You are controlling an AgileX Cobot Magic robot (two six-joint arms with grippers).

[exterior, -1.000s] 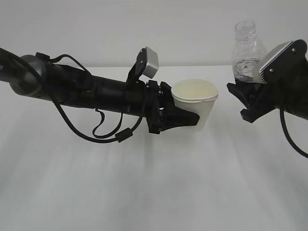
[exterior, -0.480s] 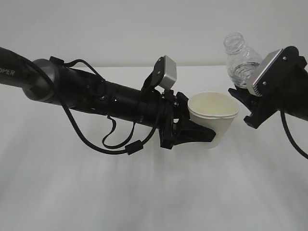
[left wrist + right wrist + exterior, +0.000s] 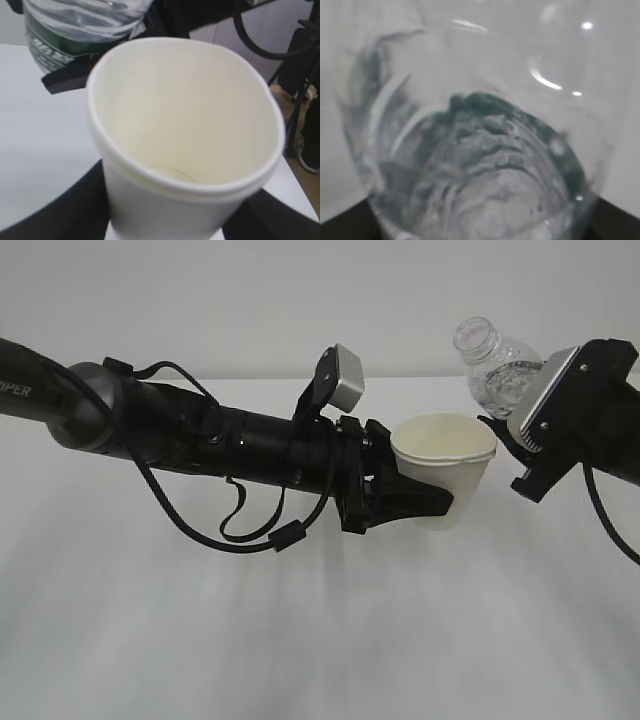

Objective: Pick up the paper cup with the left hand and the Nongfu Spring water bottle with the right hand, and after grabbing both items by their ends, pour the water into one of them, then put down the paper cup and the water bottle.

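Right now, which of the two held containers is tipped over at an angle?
The Nongfu Spring water bottle in the right gripper: its open neck leans left toward the paper cup, which the left gripper holds nearly upright.

The bottle (image 3: 470, 130) fills nearly the whole frame, blurred and very close to the camera, clear ribbed plastic with dark green showing through; black gripper edges flank its bottom.

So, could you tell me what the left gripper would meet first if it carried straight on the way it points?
Probably the right gripper holding the water bottle: the left gripper, carrying the paper cup, points right toward it, though depth is unclear.
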